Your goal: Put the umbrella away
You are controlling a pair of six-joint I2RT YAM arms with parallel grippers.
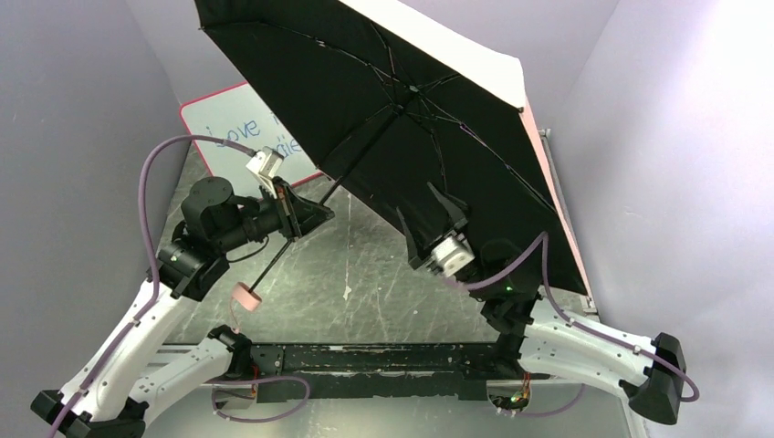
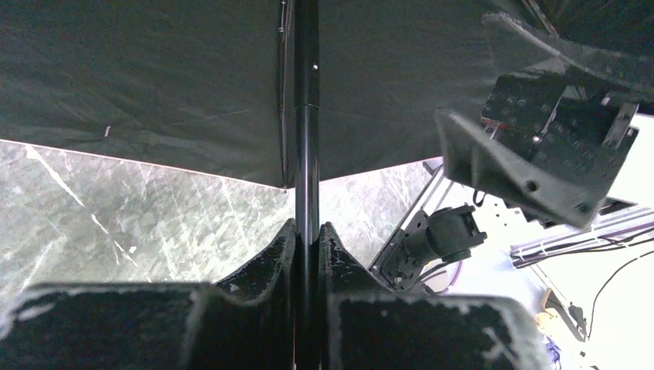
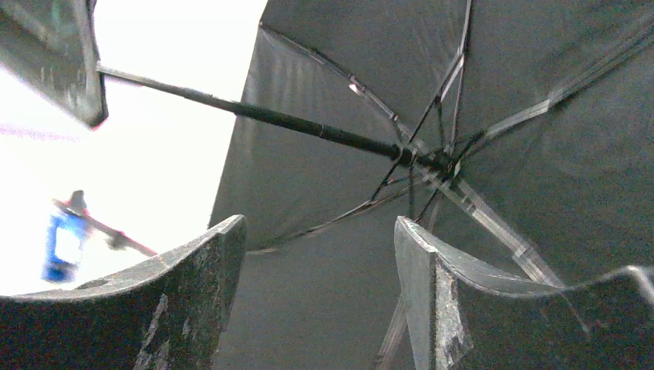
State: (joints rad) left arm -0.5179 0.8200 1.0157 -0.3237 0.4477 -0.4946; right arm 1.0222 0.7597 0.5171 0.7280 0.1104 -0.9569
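The umbrella (image 1: 438, 128) is open, its black inside facing the arms and its pale pink outside showing along the top and right edge. Its black shaft (image 1: 351, 164) slants down left to the pale pink handle (image 1: 245, 298), which hangs above the table. My left gripper (image 1: 306, 212) is shut on the shaft, seen clamped between the fingers in the left wrist view (image 2: 307, 239). My right gripper (image 1: 429, 212) is open and empty under the canopy, jaws pointing up at the ribs (image 3: 432, 166); it also shows in the right wrist view (image 3: 320, 239).
A pink-framed whiteboard (image 1: 228, 128) with writing leans at the back left behind the umbrella. The table is marbled grey-green (image 1: 365, 283), walled in by pale purple panels. The canopy's lower edge reaches the table's right side.
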